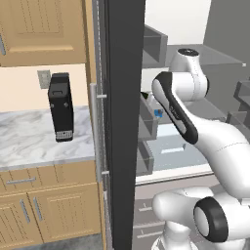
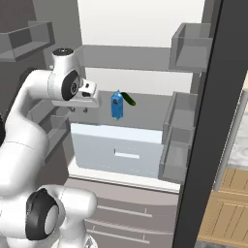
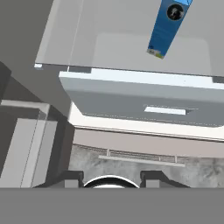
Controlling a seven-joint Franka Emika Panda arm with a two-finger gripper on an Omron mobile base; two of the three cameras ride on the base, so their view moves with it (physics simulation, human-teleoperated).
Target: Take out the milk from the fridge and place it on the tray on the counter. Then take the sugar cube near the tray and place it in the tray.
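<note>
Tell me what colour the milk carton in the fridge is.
Blue, with a lighter blue face; the milk carton shows best in the right base view.

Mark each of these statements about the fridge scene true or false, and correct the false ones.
1. The milk stands upright on a fridge shelf. True.
2. The gripper is clamped on the milk. False: it hangs beside the carton, apart from it, holding nothing.
3. A dark green item lies just behind the milk. True.
4. The coffee machine stands inside the fridge. False: it stands on the counter.
5. The fridge door is shut. False: it stands open.
</note>
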